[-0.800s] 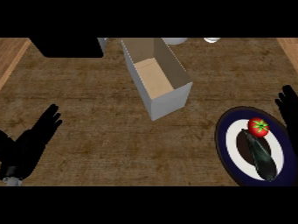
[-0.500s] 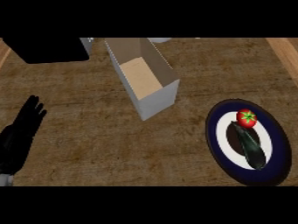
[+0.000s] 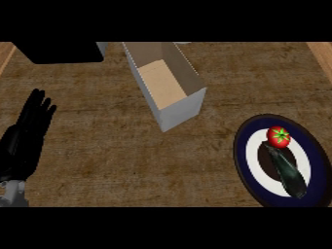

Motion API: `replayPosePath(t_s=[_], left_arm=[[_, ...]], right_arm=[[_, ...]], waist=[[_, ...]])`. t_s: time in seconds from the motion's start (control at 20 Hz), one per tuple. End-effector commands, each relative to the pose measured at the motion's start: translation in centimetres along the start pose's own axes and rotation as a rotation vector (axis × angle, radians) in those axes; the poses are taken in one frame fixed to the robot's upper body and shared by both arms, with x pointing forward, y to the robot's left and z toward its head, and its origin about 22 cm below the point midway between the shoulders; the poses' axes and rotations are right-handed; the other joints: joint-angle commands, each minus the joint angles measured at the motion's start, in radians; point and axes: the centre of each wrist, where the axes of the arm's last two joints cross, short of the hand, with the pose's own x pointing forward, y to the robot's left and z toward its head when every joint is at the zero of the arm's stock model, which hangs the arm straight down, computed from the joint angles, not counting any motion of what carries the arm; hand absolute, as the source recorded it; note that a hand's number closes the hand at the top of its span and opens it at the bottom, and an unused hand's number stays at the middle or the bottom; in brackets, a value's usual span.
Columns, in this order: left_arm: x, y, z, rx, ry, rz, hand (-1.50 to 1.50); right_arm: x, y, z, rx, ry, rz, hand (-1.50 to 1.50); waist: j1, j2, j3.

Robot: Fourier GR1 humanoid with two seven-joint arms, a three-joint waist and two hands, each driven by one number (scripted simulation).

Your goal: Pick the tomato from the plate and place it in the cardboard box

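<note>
1. Brown, wood-grained tabletop (image 3: 118,165) fills the head view. The red tomato (image 3: 279,136) sits on the far part of the dark-rimmed plate (image 3: 242,148) at the near right, touching a long dark vegetable (image 3: 289,172) that lies just nearer on the same plate.
2. The cardboard box (image 3: 179,111) stands open-topped, far and left of the plate and well apart from it.
3. The left hand (image 3: 21,141) rests at the left edge, its fingers (image 3: 40,104) straight, slightly spread and holding nothing.
4. The right hand does not show in this view, so its fingers cannot be told.
5. Judged from this, the pick has not begun and the approach is the step in hand.
6. The next move calls for the right hand to come in over the plate and close on the dark vegetable alone, without disturbing the tomato.
</note>
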Motion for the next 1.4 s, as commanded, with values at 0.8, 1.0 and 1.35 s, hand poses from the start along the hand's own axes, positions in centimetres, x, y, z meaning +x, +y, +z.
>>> replayPosePath(t_s=[0.8, 1.0, 1.35], left_arm=[[1.2, -1.9, -2.3, -0.053, -0.006, -0.005, 0.00], [-1.6, -3.3, -0.7, -0.030, -0.006, -0.006, 0.00], [-0.9, -2.7, -2.9, -0.038, -0.005, -0.005, 0.00]], right_arm=[[16.6, -3.0, 0.1, 0.543, 0.176, 0.258, -1.50], [16.5, -0.4, 1.6, 0.590, 0.171, 0.265, -1.50], [18.1, 3.2, 0.8, 0.548, 0.249, 0.341, -1.50]], waist=[[0.053, 0.009, -0.001], [0.049, 0.007, 0.001], [0.048, 0.008, 0.001]])
